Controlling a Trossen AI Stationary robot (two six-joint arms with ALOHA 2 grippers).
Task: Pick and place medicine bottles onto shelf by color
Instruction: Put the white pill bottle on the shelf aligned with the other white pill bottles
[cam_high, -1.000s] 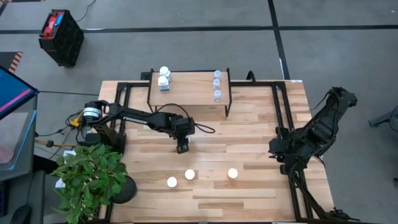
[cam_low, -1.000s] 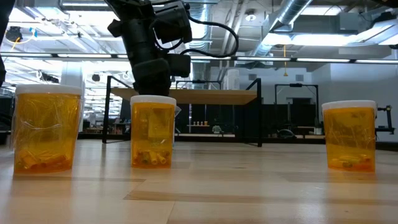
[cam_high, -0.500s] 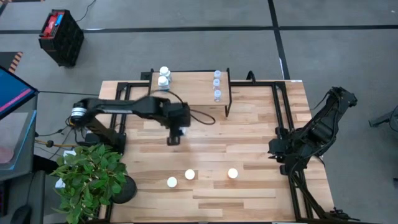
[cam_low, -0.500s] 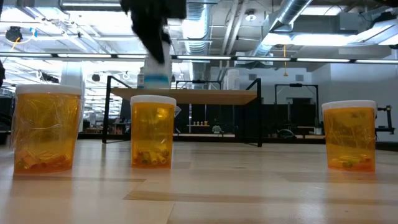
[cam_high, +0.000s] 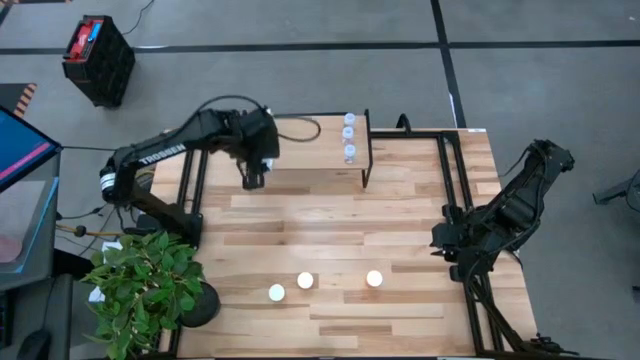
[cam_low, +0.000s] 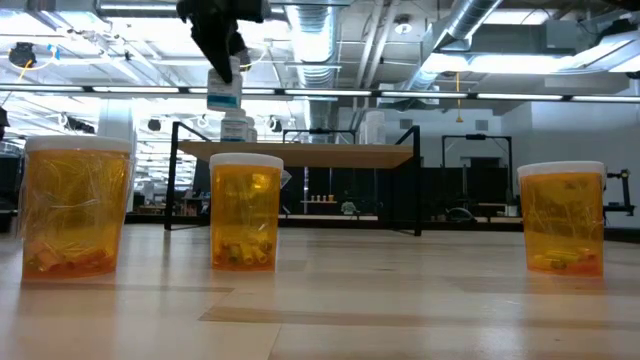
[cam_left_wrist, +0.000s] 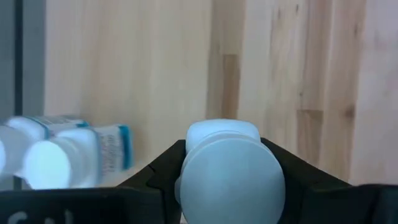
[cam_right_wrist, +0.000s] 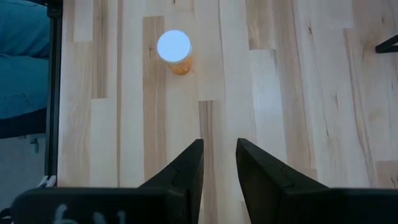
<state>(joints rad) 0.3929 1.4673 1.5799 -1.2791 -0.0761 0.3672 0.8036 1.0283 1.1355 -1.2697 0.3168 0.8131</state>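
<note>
My left gripper (cam_high: 253, 179) is shut on a white medicine bottle (cam_low: 224, 90) and holds it above the left end of the shelf (cam_high: 310, 150). Two more white bottles (cam_left_wrist: 59, 157) stand on that end of the shelf. The arm hides them in the high view. Three clear bluish bottles (cam_high: 349, 136) stand in a row on the shelf's right end. Three orange bottles with white caps (cam_high: 305, 282) stand on the table near its front edge. My right gripper (cam_right_wrist: 219, 163) is open and empty at the table's right side. My left gripper pinches the white bottle's upper part (cam_left_wrist: 229, 140) between its two fingers (cam_left_wrist: 166, 167). The fingers come from above and point down. The bottle hangs upright below the fingers (cam_low: 224, 98), clear of the shelf top.
The shelf's middle (cam_high: 305, 135) is bare wood between the white and bluish bottles. The shelf's black legs (cam_low: 178, 175) stand on the table. A potted plant (cam_high: 145, 285) stands at the table's near left corner. My right arm (cam_high: 490, 225) is folded at the right edge.
My left gripper has risen from the table's middle and gone toward the far edge and the left, to the shelf's left end. It has carried the white bottle up with it, upright, from table height to above the shelf top.
</note>
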